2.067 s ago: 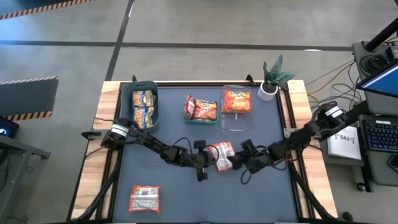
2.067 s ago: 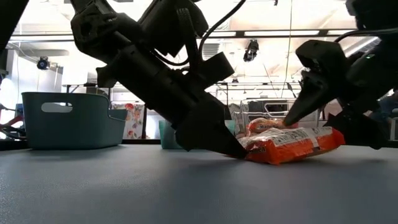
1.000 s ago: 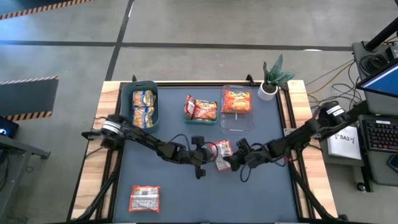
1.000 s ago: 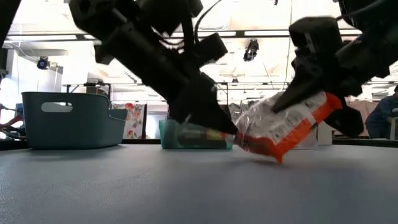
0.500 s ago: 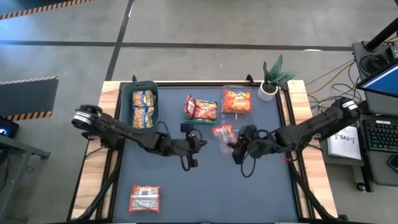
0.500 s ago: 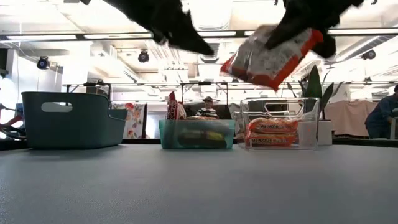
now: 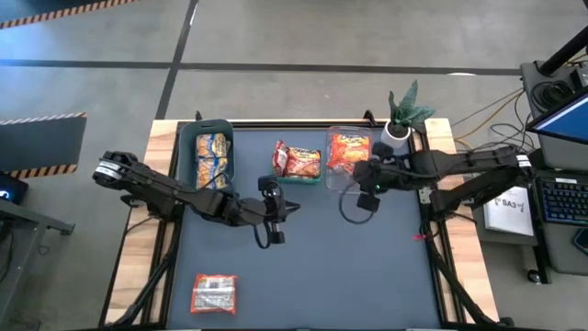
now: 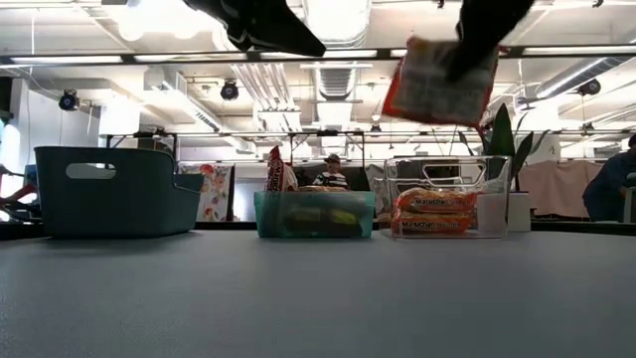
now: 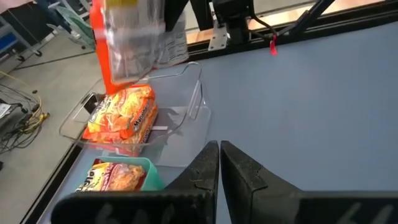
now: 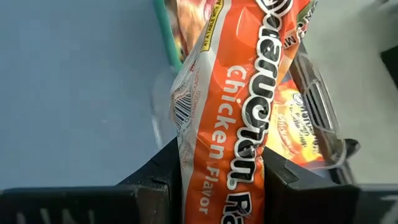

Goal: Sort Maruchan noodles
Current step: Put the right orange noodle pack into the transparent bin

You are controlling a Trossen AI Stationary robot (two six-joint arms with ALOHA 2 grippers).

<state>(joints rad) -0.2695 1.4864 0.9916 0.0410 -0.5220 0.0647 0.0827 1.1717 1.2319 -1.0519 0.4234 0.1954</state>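
Holding an orange chicken-flavor packet (image 10: pixel 239 118) clamped upright between its fingers, the right hand (image 7: pixel 360 173) hovers over the clear bin's (image 7: pixel 347 188) near end, high above the tabletop (image 7: pixel 367 267). The left hand (image 7: pixel 268 190), fingers closed on nothing, hangs mid-tabletop. One red-and-grey packet (image 7: pixel 213 293) lies alone near the front edge.

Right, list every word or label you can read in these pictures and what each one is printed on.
"Chicken Flavor": on the orange packet held in the right pincer, above the clear bin.
Brand name on that same packet: cropped and not fully readable; a further word below starts "Ra".
"Maruchan": on the orange packets lying in the clear bin, low view.
Print on every other packet: too small or blurred.
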